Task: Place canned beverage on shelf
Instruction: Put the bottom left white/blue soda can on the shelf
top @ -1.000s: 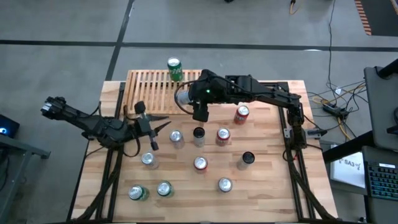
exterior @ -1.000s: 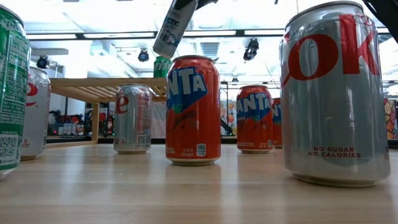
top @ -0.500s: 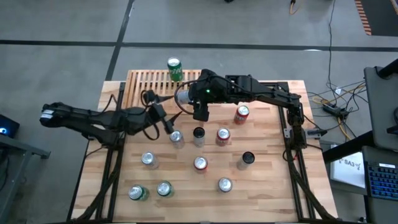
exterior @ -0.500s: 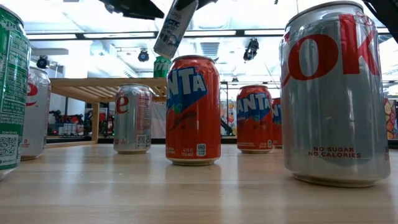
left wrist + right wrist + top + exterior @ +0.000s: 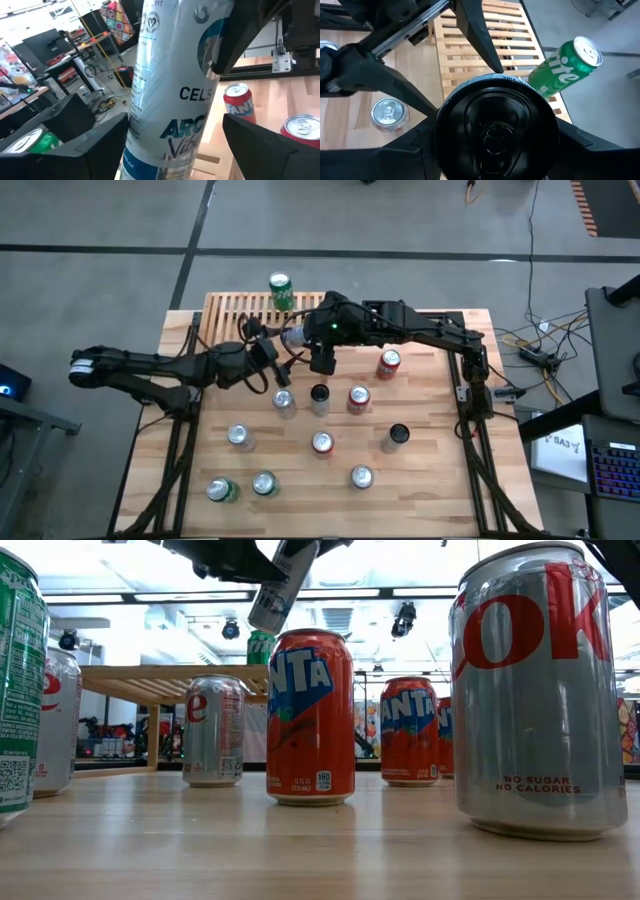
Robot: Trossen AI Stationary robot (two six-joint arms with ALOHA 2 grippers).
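Note:
A slim silver-white can [image 5: 294, 337] hangs tilted above the table's back middle, just in front of the shelf [image 5: 240, 315]. My right gripper [image 5: 312, 341] is shut on it; the right wrist view shows the can's end [image 5: 495, 131] between those fingers. My left gripper [image 5: 277, 353] has come in from the left and stands open around the same can [image 5: 170, 100], one finger [image 5: 100, 145] on each side with gaps. The low view has the can [image 5: 283, 585] high in the air. A green can [image 5: 281, 290] stands on the shelf's back edge.
Several cans stand on the wooden table in front of the grippers: a silver one [image 5: 284, 402], a black-topped one [image 5: 319, 395], red ones [image 5: 357, 398] [image 5: 388, 362]. Low view shows an orange can [image 5: 310, 715] and a big silver can [image 5: 535, 690] close by.
My left arm has swung from the table's left side to the held can, and its gripper has opened around it. The right arm and can have stayed put.

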